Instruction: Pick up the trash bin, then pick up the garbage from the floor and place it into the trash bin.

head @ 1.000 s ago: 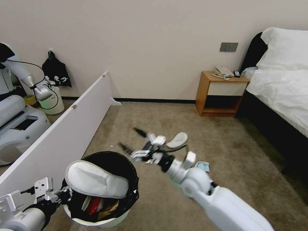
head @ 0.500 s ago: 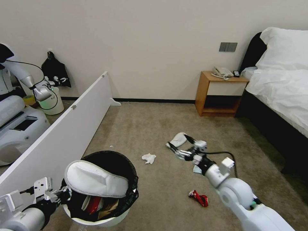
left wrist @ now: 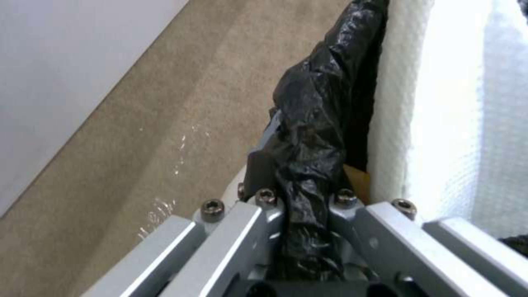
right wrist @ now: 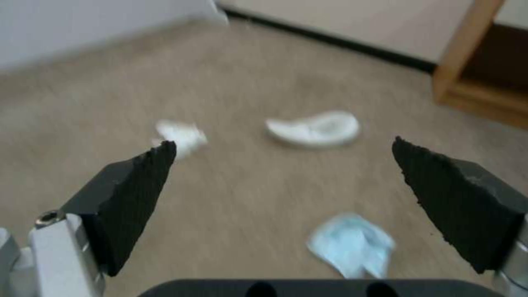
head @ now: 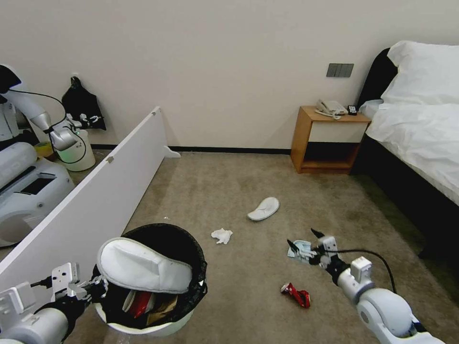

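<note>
Left gripper (head: 93, 289) clamps liner at rim of trash bin (head: 153, 282), near left. Right gripper (head: 302, 243), fingers spread wide, hovers over light-blue mask (right wrist: 352, 243) on carpet, near right. Judgement: centre over mask, descend straight, pinch fabric against carpet.

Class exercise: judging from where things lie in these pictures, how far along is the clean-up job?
Done: the left gripper grips the trash bin by its liner; one slipper lies across its rim, with red and brown litter inside. In hand: the open right gripper hovers above the light-blue mask. Left on the floor: that mask, the other slipper, the tissue and the crushed can.
</note>
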